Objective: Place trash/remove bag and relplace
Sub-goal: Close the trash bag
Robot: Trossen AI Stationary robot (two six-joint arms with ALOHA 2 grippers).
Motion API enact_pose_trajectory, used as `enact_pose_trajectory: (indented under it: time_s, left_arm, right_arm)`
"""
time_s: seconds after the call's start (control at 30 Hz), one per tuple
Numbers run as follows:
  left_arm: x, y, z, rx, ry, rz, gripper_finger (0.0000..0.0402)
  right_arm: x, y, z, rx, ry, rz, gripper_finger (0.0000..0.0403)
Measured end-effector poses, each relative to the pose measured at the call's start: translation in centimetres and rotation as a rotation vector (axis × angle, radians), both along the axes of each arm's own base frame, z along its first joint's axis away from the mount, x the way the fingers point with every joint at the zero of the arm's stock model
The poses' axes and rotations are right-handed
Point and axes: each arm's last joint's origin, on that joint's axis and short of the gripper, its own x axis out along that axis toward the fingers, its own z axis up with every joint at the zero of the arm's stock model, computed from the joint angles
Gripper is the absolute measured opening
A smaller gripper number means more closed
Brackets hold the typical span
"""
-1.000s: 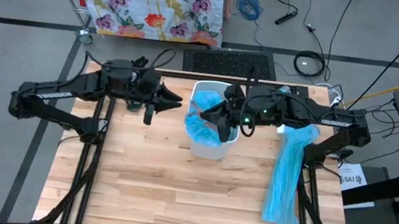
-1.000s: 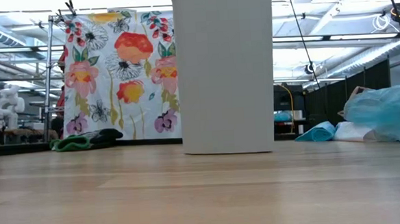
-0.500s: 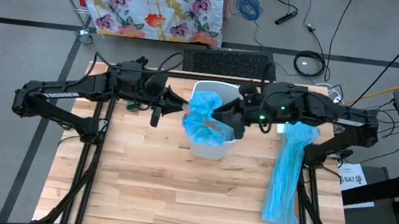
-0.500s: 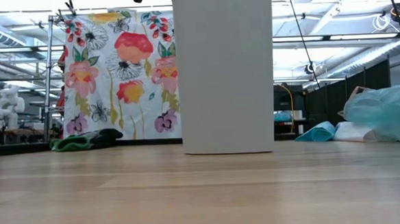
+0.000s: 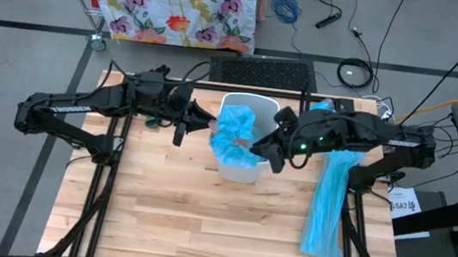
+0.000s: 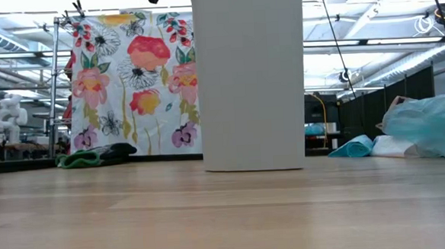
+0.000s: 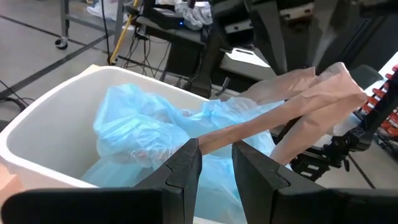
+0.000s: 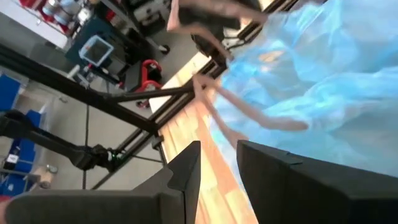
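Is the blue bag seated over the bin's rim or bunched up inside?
Bunched. The blue bag sits crumpled inside the white bin, its rim mostly bare in the left wrist view.

Your two arms are dark, near-black, built from long boxy links joined at rounded housings. The left arm (image 5: pixel 84 112) carries a pale strip of lettering along its outer link, too small to read, and black cables loop over its wrist section. The right arm (image 5: pixel 366 136) shows small green lights glowing on its wrist housing. The left gripper (image 7: pixel 214 171) ends in two flat, matte black fingers (image 7: pixel 183 171) with angular, stepped tips. The right gripper (image 8: pixel 217 168) has the same blocky black fingers (image 8: pixel 180 174) with slanted inner edges.
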Motion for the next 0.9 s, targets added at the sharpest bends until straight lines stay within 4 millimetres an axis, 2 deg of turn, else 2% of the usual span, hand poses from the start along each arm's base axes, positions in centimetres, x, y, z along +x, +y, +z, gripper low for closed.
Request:
enact_pose_trajectory:
  time_s: [0.17,0.37,0.7,0.9]
  left_arm:
    - [0.0,0.0,0.0,-0.006,0.001,0.001,0.0097]
    - [0.0,-0.3,-0.1,-0.008,0.006,-0.01,0.0097]
    - [0.1,-1.2,-0.1,-0.009,0.014,-0.047,0.0097]
    - [0.1,-1.2,-0.1,-0.009,0.013,-0.047,0.0097]
  right_arm:
    - [1.3,0.3,-1.0,-0.029,0.038,0.012,0.0098]
    - [2.6,-0.5,-1.9,-0.091,0.066,0.013,0.0098]
    - [2.6,-1.5,-1.8,-0.176,0.058,0.005,0.0098]
    - [2.8,-1.7,-0.9,-0.208,-0.025,0.002,0.0098]
